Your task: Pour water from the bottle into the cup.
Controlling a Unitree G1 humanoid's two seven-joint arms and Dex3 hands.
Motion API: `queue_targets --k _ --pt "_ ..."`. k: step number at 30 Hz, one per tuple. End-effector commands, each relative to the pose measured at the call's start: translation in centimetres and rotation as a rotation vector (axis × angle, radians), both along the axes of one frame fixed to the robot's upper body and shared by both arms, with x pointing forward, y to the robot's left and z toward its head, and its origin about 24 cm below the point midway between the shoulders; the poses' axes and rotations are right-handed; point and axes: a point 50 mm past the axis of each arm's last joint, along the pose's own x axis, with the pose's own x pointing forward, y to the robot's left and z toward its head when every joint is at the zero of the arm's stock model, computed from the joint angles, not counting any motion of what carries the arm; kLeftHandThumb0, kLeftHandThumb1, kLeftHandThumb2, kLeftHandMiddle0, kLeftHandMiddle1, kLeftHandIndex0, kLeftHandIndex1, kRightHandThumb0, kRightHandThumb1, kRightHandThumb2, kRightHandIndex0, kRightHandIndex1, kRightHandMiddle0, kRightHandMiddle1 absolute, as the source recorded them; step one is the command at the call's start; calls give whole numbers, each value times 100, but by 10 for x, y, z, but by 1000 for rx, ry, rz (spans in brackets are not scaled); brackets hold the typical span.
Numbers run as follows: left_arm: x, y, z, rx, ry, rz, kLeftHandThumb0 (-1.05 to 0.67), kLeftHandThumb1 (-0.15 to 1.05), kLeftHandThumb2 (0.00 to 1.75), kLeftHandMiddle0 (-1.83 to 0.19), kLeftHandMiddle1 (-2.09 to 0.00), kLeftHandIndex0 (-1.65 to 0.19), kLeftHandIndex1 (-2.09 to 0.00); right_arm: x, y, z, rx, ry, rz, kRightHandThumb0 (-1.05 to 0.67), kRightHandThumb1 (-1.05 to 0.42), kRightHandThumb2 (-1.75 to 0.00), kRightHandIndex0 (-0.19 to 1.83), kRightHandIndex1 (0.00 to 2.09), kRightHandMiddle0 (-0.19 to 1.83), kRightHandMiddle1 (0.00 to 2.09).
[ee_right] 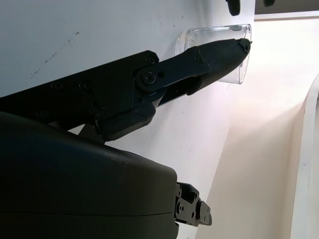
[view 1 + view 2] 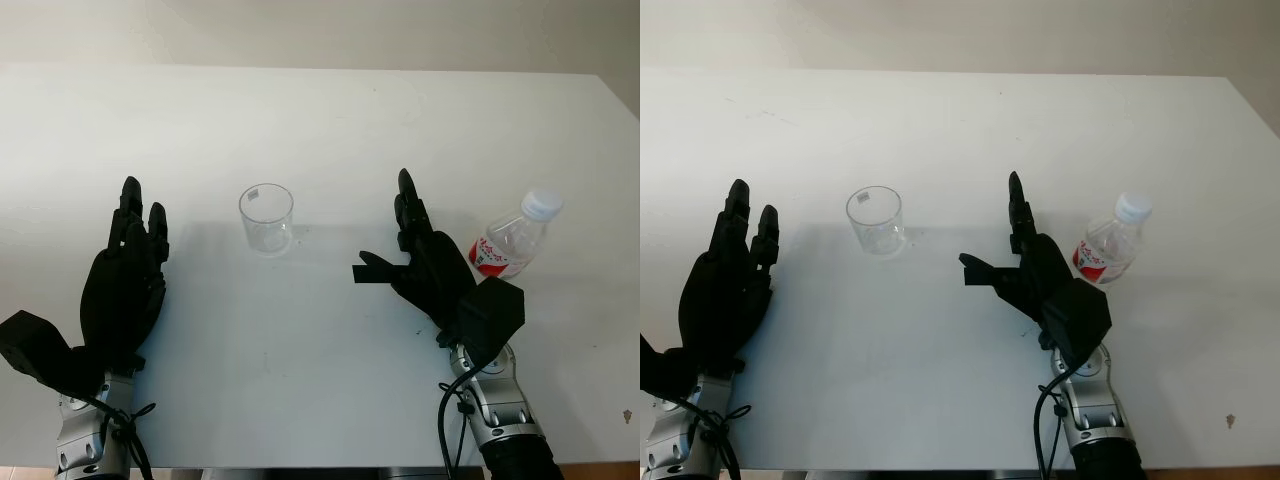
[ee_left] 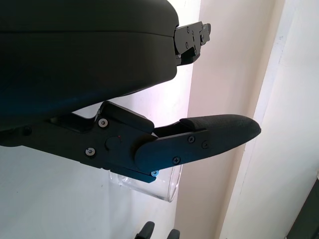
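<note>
Left eye view: one cup, one bottle

Lab-like room, bare white table, plain wall

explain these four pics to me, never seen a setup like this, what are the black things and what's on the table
The black things are the two hands of a humanoid robot. The two wide pictures come from a stereo camera on its head, looking down at a white table. Its left hand is at the bottom left and its right hand at the bottom right; both are open and hold nothing.

On the table stand a clear plastic cup, upright and empty, between the hands, and a small water bottle with a white cap and a red label, just beyond the right hand's outer side, not touched.

The other two pictures come from cameras at each wrist, very close to that hand's shell and fingers; the cup appears behind the fingers in both.
</note>
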Motion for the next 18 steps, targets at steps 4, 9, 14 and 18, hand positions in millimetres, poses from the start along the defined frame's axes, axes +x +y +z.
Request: queue_targets --k 4,9,14,18 --pt "-2 2 -4 3 21 8 -78 105 63 19 -1 19 0 1 1 -2 -3 6 2 -94 -102 -5 -19 0 -19 0" --pt "2 1 -4 14 20 1 -78 105 63 19 -1 19 0 2 3 -2 9 20 9 -95 -102 -5 -19 0 -19 0" --pt "6 0 -4 10 22 2 -78 105 64 19 0 19 0 2 6 19 19 -38 81 -96 -101 -5 -19 0 -19 0" --pt "7 0 -5 3 17 -2 -78 105 63 19 0 19 0 2 8 46 77 -95 207 -96 -99 -5 -19 0 -19 0"
